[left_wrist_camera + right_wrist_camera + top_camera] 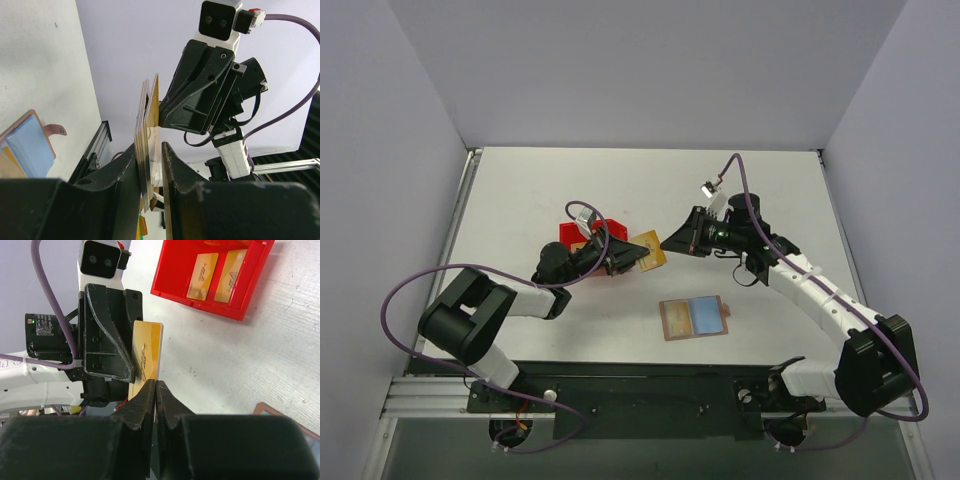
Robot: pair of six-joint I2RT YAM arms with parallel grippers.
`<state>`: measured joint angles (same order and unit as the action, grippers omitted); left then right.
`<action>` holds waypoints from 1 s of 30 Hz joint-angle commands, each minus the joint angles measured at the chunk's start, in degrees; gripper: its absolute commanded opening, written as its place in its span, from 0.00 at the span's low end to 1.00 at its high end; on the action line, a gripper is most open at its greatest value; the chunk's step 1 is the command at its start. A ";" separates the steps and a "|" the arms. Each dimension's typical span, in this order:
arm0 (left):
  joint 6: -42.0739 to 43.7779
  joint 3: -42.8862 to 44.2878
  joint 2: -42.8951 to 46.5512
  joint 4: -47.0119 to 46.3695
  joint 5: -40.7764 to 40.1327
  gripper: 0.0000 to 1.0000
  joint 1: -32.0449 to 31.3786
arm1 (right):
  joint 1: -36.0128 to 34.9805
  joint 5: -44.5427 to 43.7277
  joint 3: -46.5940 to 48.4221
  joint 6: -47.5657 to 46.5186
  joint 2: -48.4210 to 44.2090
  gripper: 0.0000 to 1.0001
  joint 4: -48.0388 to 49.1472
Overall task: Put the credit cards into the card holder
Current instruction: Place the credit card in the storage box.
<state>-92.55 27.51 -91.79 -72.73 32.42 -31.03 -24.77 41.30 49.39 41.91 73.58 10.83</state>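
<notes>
Separating a card: the left end effector clamps the cards, and the right end effector pinches one card by its edge. The next move likely calls for sliding it free towards the open holder.

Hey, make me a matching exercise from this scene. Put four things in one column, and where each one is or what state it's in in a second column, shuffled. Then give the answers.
Column one
1. stack of thin gold-yellow credit cards
2. red plastic bin
3. flat brown leather card holder
4. right gripper

Column two
A. lies open on the white table
B. shut on the edge of one card in the stack
C. clamped in the left gripper
D. contains two loose gold cards

Pairs: 1-C, 2-D, 3-A, 4-B
</notes>
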 commanded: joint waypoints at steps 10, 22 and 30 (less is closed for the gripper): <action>-0.26 2.02 -0.23 -8.31 0.97 0.31 -0.09 | 0.69 -0.69 -0.34 -0.60 -2.65 0.00 0.33; -0.35 1.94 -0.32 -8.57 0.89 0.30 -0.09 | 1.05 -1.66 -0.87 -0.51 -3.45 0.00 0.16; -0.52 1.94 -0.41 -8.66 0.97 0.30 -0.09 | 1.48 -2.54 -1.31 -0.25 -4.23 0.00 0.07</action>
<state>-92.66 27.51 -91.85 -72.73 32.42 -31.03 -23.79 39.40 48.34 41.91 71.61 9.82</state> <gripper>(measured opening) 0.304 0.001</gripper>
